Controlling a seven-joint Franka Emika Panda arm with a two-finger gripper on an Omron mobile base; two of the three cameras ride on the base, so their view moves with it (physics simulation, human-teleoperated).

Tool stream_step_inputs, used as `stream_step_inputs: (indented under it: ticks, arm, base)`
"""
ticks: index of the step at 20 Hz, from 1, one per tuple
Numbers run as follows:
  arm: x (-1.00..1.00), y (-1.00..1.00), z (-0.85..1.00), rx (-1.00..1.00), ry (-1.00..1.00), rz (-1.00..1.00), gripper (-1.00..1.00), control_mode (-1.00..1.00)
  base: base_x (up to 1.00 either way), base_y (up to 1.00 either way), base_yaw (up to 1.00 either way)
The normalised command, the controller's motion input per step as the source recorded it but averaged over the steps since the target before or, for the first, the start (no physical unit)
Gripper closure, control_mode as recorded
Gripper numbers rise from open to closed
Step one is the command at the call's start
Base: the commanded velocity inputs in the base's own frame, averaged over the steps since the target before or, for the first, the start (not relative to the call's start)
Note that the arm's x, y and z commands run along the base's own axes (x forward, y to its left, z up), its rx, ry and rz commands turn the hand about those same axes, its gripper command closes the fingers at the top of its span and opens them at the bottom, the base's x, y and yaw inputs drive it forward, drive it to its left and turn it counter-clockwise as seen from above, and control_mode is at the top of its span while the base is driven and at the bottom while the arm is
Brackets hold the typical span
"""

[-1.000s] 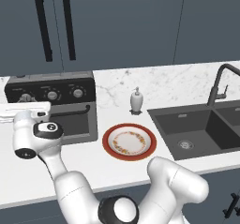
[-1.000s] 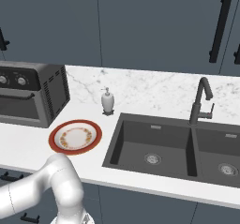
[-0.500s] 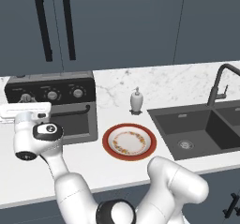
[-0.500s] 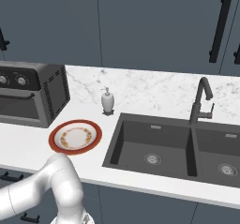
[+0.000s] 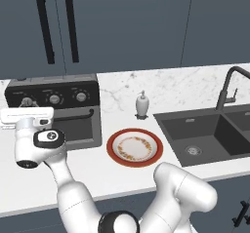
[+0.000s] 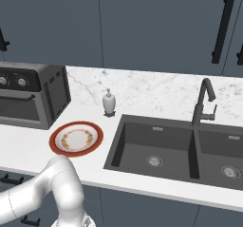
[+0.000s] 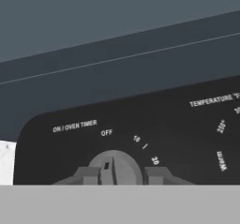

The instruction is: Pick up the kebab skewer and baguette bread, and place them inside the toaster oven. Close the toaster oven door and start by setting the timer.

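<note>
The toaster oven (image 5: 58, 111) (image 6: 29, 96) stands at the counter's left end, and the toaster oven door (image 5: 74, 127) is up and closed. My gripper (image 5: 28, 105) (image 7: 121, 175) is at the left knob of the black panel. In the hand view the silver timer knob (image 7: 112, 164) sits between my two fingertips (image 7: 87, 175), just under the OFF mark, and the gripper is shut on it. The kebab skewer and baguette bread are hidden from view.
An empty red-rimmed plate (image 5: 134, 147) (image 6: 76, 138) lies in front of the oven's right side. A soap dispenser (image 5: 141, 104) (image 6: 109, 101) stands behind it. The double sink (image 5: 205, 132) (image 6: 190, 147) with a dark faucet (image 6: 203, 102) takes up the right.
The hand stays at the timer knob; only a slight shift of the wrist shows. Plate, dispenser and oven have not moved.
</note>
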Motion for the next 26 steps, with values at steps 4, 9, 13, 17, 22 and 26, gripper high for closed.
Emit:
stream_step_inputs:
  ticks: [4, 9, 13, 17, 22, 26]
  arm:
    - [0.00, 0.00, 0.02, 0.05, -0.01, 0.00, 1.00, -1.00]
    - [0.00, 0.00, 0.06, 0.07, -0.02, -0.01, 1.00, -1.00]
    - [0.01, 0.00, 0.08, 0.11, 0.00, -0.02, 1.00, -1.00]
    - [0.01, 0.00, 0.09, 0.16, 0.00, -0.02, 1.00, -1.00]
    - [0.14, 0.00, 0.10, 0.18, 0.00, -0.01, 1.00, -1.00]
    - [0.29, 0.00, 0.11, 0.20, 0.00, 0.00, 1.00, -1.00]
  base:
    - [0.00, 0.00, 0.00]
    - [0.00, 0.00, 0.00]
    - [0.00, 0.00, 0.00]
    - [0.00, 0.00, 0.00]
    - [0.00, 0.00, 0.00]
    - [0.00, 0.00, 0.00]
